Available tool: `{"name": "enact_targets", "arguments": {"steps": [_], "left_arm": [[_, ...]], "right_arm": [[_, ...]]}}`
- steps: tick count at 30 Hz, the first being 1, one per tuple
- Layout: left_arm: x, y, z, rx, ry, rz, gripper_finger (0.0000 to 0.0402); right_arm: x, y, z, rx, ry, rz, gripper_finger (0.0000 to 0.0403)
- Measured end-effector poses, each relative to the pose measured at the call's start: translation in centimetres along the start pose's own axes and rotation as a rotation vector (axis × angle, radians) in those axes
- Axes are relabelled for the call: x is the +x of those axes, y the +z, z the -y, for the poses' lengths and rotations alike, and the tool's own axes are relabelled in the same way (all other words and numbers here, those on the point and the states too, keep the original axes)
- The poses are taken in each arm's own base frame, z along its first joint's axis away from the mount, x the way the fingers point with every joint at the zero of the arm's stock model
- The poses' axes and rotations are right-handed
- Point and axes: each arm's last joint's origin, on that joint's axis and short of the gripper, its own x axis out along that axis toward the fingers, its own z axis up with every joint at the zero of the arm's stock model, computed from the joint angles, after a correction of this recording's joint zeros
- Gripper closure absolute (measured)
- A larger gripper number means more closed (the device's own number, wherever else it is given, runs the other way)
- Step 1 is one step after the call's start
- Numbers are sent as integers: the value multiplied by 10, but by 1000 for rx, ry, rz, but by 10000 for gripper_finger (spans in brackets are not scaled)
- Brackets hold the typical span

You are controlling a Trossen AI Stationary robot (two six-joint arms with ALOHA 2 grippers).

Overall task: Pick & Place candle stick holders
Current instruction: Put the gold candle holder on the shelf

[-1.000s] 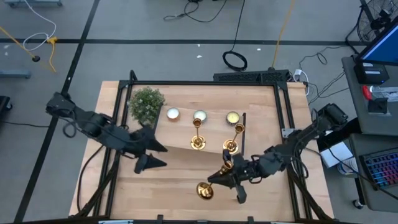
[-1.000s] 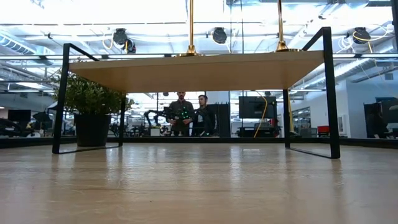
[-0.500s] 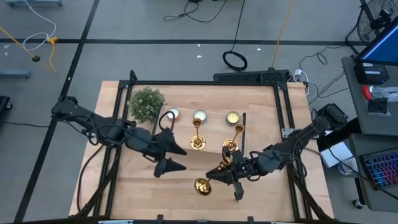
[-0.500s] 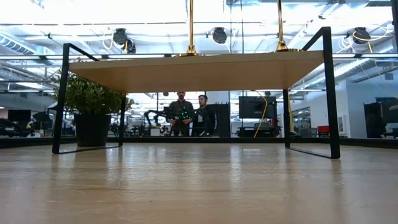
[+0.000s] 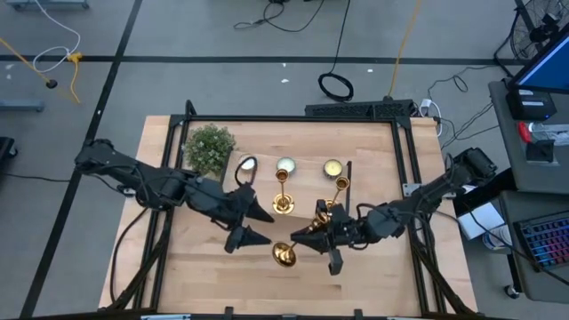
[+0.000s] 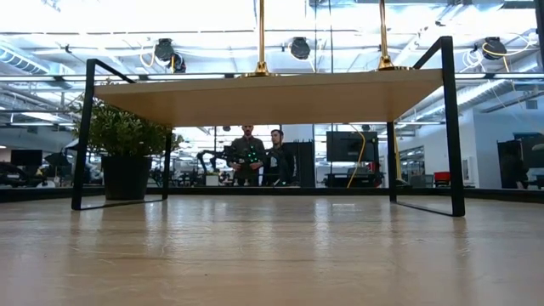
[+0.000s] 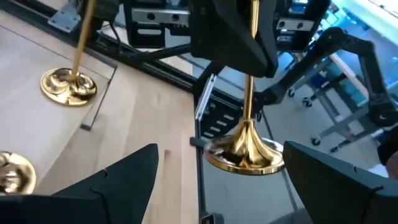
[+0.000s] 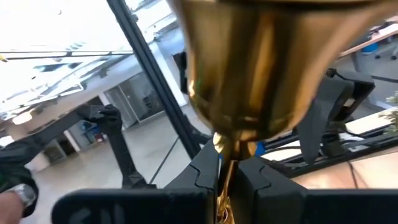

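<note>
The right gripper (image 5: pixel 313 238) is seen in the high view over the front middle of the wooden table (image 5: pixel 382 276), clenched on the thin stem of a gold candle stick holder (image 5: pixel 284 254); the holder is carried lying over, its round flared base pointing toward the left arm, clear of the table as far as can be judged; in the right wrist view its cup (image 8: pixel 264 62) fills the picture with the stem running down between the dark fingers (image 8: pixel 205 171). The left gripper (image 5: pixel 253 222) is held just beside that base, its fingers spread wide and nothing between them; in the left wrist view the flared base (image 7: pixel 245 152) is seen ahead, between the two fingers (image 7: pixel 118 180). Two other candle stick holders are stood upright on the raised shelf (image 5: pixel 258 191), one near its middle (image 5: pixel 283 201) and one nearer the right arm (image 5: pixel 331 206); three pale tealight candles (image 5: pixel 285 165) are lined up behind them, and a bushy green plant (image 5: pixel 210 148) is set at the shelf's left end. In the low view the two upright stems (image 6: pixel 261 38) are seen rising from the shelf top; two people (image 6: pixel 259 157) are standing in the room far behind.
</note>
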Motion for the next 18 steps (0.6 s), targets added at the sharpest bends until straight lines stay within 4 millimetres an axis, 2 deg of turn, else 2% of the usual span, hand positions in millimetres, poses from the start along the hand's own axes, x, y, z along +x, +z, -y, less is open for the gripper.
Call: {"name": "enact_targets", "arguments": {"steps": [12,18], "left_arm": [[1,-1,2,15,-1,8,51],[1,1,2,28,1,33,51]], "right_arm": [[22,30,-8,-104,-68,-72,394],[25,30,-11,-101,-67,-83,394]]}}
